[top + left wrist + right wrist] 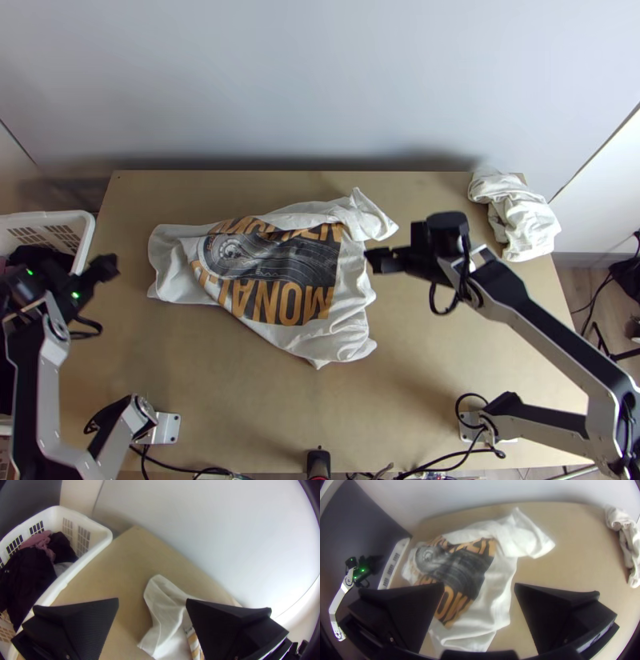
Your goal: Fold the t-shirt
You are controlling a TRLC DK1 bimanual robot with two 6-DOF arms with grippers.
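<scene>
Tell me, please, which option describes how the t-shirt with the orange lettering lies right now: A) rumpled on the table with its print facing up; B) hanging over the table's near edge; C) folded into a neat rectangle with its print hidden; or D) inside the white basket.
A, because the t-shirt lies on the table with creased, uneven edges, and its dark and orange print is in plain sight.

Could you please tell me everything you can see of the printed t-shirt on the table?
The t-shirt is white, seemingly thin fabric, with a dark printed panel and orange-yellow lettering facing up. It lies rumpled and skewed near the middle of the wooden table, neither flat nor neatly folded. A bunched flap, perhaps a sleeve, sticks out at the far right corner. Neither gripper appears to hold it.
</scene>
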